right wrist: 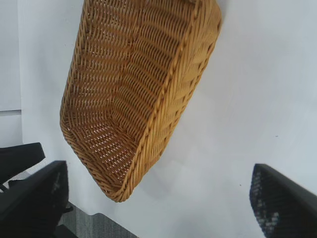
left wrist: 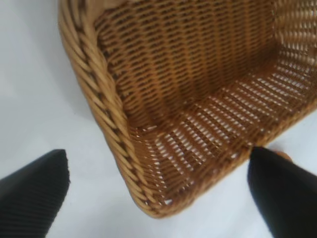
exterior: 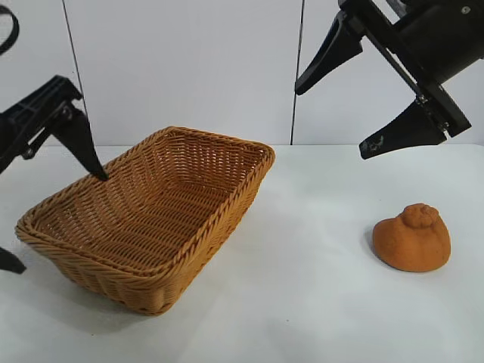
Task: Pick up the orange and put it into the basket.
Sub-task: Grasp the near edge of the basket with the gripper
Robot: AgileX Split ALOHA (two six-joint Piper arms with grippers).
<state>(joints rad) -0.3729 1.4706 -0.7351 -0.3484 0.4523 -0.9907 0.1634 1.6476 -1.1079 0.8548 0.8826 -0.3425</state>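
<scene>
Orange (exterior: 412,238) on the bench (exterior: 318,302) right of the basket (exterior: 155,261), knob up, seen in the exterior view and partly in the left wrist view, basket's long axis running diagonally, right end effector (exterior: 349,113) spread wide above, left end effector (exterior: 53,219) released at the basket's left end

The orange (exterior: 412,238) is a dull orange-brown, rough-skinned lump with a knobby bump on top, sitting alone on the white bench (exterior: 318,302). Well apart from it stands the basket (exterior: 155,280), golden-brown woven wicker, rectangular, with sloping sides, a braided rim and nothing inside.
</scene>
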